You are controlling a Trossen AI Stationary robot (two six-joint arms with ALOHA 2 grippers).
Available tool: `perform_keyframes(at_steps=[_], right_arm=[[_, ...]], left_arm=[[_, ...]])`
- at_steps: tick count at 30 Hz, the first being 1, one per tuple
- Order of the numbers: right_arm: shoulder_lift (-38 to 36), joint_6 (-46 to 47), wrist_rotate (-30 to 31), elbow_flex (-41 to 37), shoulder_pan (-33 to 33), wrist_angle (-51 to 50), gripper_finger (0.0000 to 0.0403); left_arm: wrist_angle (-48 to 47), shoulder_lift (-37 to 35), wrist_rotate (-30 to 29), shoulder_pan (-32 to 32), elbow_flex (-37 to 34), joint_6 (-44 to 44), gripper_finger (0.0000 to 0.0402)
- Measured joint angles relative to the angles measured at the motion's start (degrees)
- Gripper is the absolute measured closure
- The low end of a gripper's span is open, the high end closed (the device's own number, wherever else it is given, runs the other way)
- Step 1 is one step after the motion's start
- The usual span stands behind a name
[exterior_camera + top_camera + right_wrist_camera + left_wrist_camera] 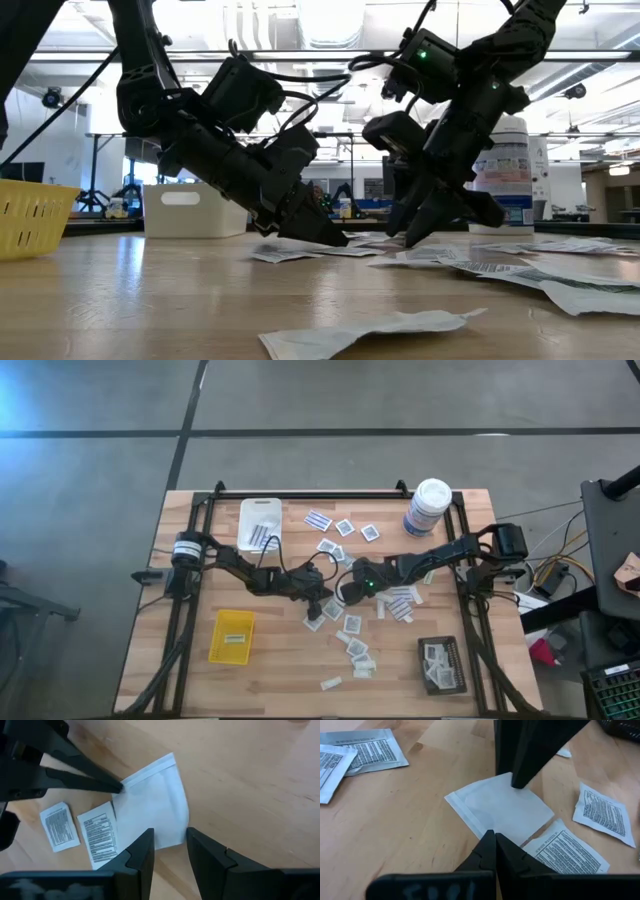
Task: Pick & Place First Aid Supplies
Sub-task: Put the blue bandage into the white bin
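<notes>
Fig.: both my arms meet mid-table over one blank white packet (155,802), lying flat on the table (190,670). My left gripper (492,837) is pinched shut, tip pressing the packet's corner; my right gripper (169,845) stands open, fingers astride the opposite edge, nothing held. Risks, as I judge: packet too flat, so my fingers skid off; tips of both grippers clash; printed packets (100,837) touching it get dragged along w/ it

Left claw (495,837) closed, right claw (170,837) parted, both lowered tip-to-tip at mid-table
</notes>
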Motion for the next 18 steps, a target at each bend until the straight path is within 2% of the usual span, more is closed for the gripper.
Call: perform_keyframes(at_steps=[15,18], right_arm=[[1.11,-0.44,-5.5,-0.05,0.04,3.53,0.0287],[1.11,-1.5,-4.0,-0.12,0.04,3.43,0.0287]], left_arm=[[-2.54,0.0,-1.23,1.31,-0.04,-0.41,0.0401],[-2.59,0.0,-1.18,1.53,-0.04,-0.74,0.0401]])
